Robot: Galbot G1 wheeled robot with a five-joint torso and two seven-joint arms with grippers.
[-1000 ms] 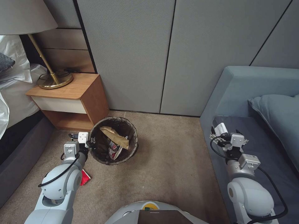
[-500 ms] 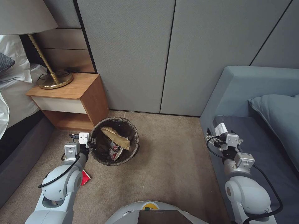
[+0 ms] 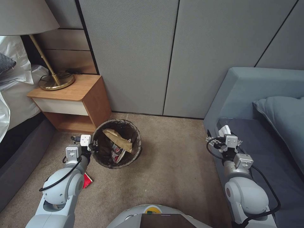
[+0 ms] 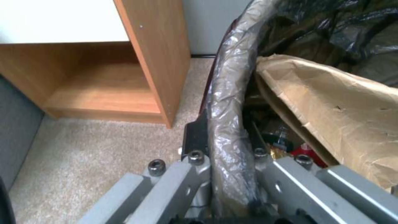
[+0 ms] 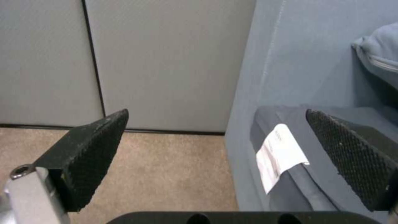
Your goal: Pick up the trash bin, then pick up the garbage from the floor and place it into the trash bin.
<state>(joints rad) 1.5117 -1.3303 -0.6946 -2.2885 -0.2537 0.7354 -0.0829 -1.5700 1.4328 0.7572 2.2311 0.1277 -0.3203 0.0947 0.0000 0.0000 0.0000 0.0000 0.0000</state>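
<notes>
Gripping the bag-covered rim of the trash bin, the left gripper has one finger outside the wall and one inside, closed on the rim at the side toward the robot's left. The bin is held upright off the carpet, mouth up, just beside the wooden nightstand. Inside it a tan paper scrap lies slanted, its long axis running from the rim nearest the nightstand toward the opposite wall, over red-and-white litter. A red wrapper lies on the carpet beside the left arm. The right gripper hangs at the front edge of the blue sofa, fingers spread wide and holding nothing. A white slip with printed lines too small to read lies on the sofa seat between those fingers. A brass lamp stands on the nightstand; grey wall panels close off the space behind the bin
</notes>
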